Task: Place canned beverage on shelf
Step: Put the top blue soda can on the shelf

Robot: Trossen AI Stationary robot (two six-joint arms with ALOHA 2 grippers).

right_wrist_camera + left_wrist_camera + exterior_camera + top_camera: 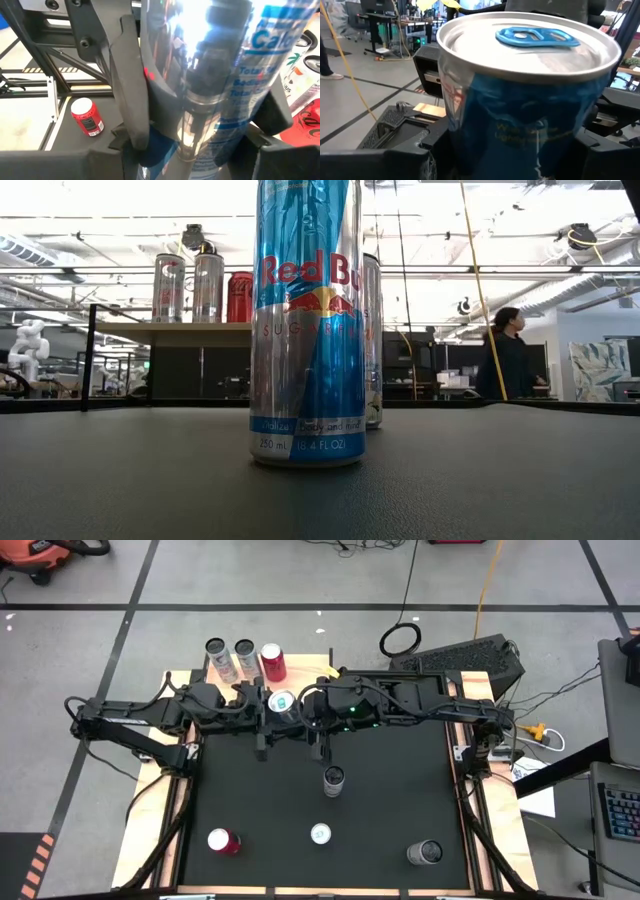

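Closest to the low camera, a tall slim blue-and-silver can [306,320] fills the middle of the frame, standing on the matte black surface [480,480] and hiding most of another can behind it. From above, a red can [222,841], a white-topped can [320,834] and a grey can [424,853] dot the bottom of the frame, with a silver can [333,780] at center. Above that, both arms meet on one shiny blue-tabbed can [281,703]: left gripper [262,705] and right gripper [305,708] each have jaws partway open, clamped on its sides. The wooden shelf [225,677] at upper center carries two silver cans [229,658] and a red can [272,662].
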